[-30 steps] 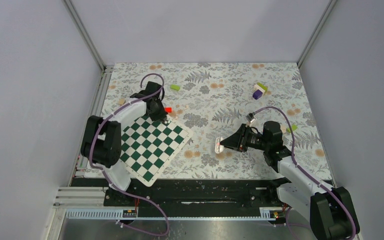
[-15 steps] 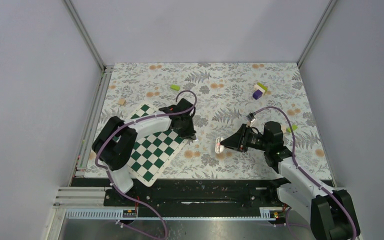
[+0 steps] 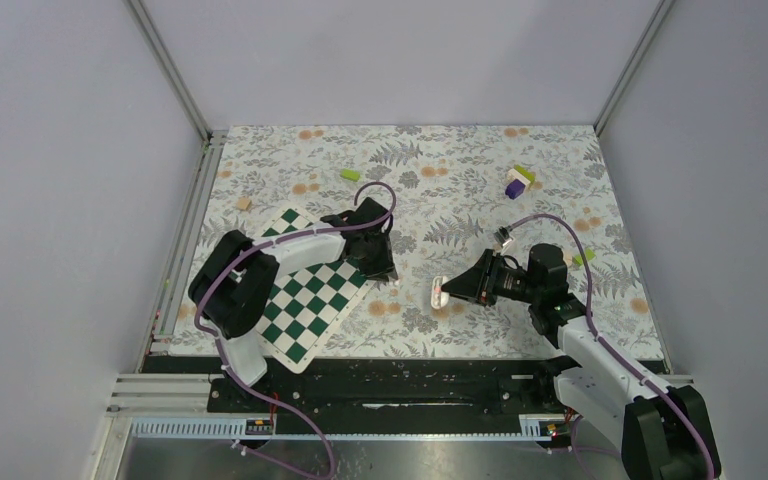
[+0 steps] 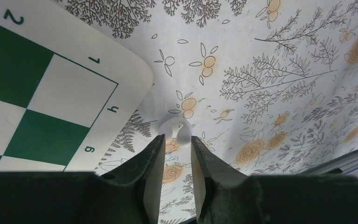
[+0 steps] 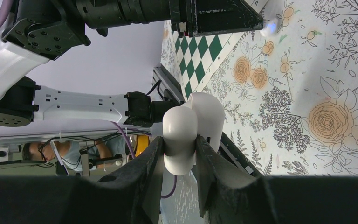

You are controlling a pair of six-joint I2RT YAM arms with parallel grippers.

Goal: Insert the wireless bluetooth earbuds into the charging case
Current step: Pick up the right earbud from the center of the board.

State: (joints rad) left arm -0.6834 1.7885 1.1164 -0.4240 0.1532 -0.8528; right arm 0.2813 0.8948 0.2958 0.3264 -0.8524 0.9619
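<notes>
The white charging case (image 5: 192, 133) is clamped between my right gripper's (image 5: 179, 145) fingers, its lid hinged open; in the top view the charging case (image 3: 438, 290) hangs well above the floral cloth at mid-table. One white earbud (image 4: 174, 129) lies on the cloth just past the tips of my left gripper (image 4: 177, 139). Those jaws stand a little apart with only cloth showing between them. In the right wrist view that earbud (image 5: 268, 27) shows under the left arm's tip. My left gripper (image 3: 392, 277) sits off the chessboard's right corner, a short way left of the case.
A green-and-white chessboard (image 3: 310, 290) lies under the left arm. A green block (image 3: 350, 175), a small tan block (image 3: 244, 204) and a purple, green and white stack (image 3: 518, 181) sit toward the back. Another green piece (image 3: 585, 257) lies beside the right arm.
My left arm swung from the chessboard's far corner to just past its right corner, and its jaws parted slightly. The right arm kept still with the case.
</notes>
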